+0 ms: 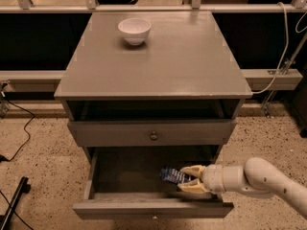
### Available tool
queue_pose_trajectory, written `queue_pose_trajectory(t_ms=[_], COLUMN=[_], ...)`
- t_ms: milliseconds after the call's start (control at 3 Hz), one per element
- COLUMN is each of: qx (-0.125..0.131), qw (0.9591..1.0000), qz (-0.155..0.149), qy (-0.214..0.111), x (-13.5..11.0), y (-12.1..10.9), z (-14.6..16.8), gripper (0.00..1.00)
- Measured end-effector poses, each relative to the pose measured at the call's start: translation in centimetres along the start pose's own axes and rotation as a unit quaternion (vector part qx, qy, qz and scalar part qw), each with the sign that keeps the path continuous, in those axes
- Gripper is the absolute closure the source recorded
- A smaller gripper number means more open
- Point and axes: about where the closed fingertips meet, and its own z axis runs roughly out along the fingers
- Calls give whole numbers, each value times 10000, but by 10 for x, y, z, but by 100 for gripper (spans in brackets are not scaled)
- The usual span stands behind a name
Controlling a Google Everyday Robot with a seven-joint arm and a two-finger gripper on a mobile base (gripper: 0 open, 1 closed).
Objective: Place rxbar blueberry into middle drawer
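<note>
Pincer (185, 179) clamped on dark blue, white-striped rxbar blueberry (171, 175) inside open middle drawer (120, 209).

Soft overhead light; claw (184, 178) sits inside the dim middle drawer (152, 209).

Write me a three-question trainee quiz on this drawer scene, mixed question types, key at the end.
1. True or false: the gripper holds the rxbar blueberry over the open middle drawer.
2. Where is the white bowl? A) on the cabinet top B) in the middle drawer C) on the floor
3. Fill in: the arm reaches in from the picture's ____ side.
Key: 1 true; 2 A; 3 right.
</note>
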Motion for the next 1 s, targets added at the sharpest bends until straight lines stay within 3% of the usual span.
queue_pose_trajectory(t_ms=[333, 667, 1000], qx=[-113, -201, -141], qw=[9999, 9997, 9998], qz=[-93, -110, -103], qy=[-45, -14, 56], x=[10, 20, 22], y=[-18, -31, -35], z=[29, 59, 85], gripper=[100, 84, 60])
